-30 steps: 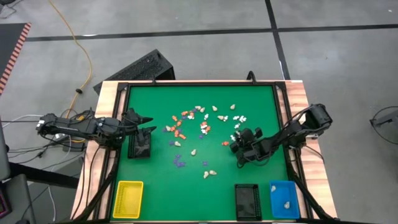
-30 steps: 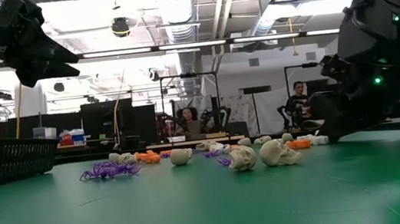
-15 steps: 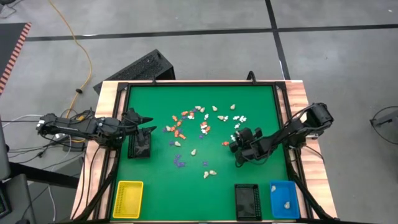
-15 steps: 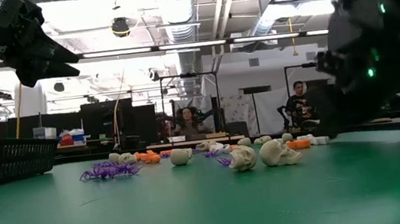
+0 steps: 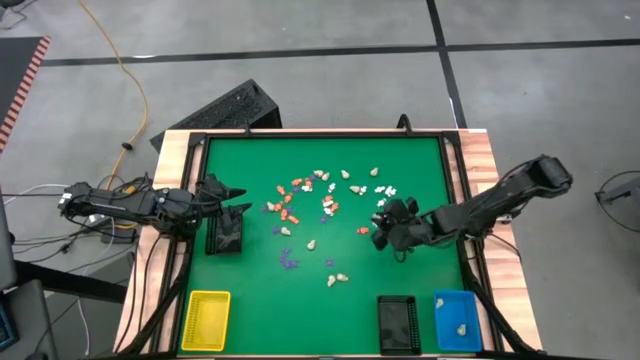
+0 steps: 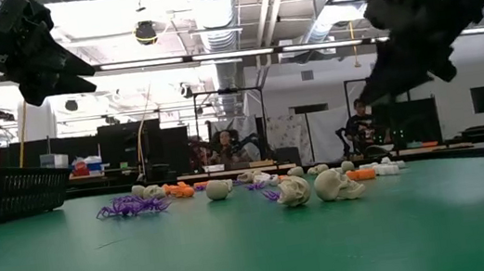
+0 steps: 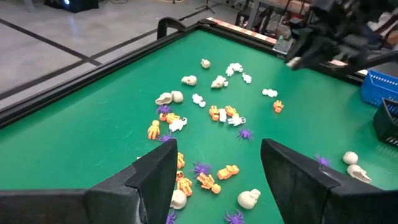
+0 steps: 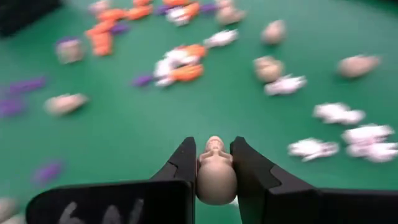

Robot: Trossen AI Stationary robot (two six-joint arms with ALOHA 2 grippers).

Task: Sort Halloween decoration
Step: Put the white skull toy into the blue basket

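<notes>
The right gripper pinches one cream-beige figurine between its two dark fingers, up in the air above the right part of the green table. The other Halloween decoration pieces, orange, white, cream and purple, lie spread over the middle of the table, and one or two small pale ones sit in the blue tray at the near right corner. The left gripper waits with its fingers spread wide above the black basket on the left side.
</notes>
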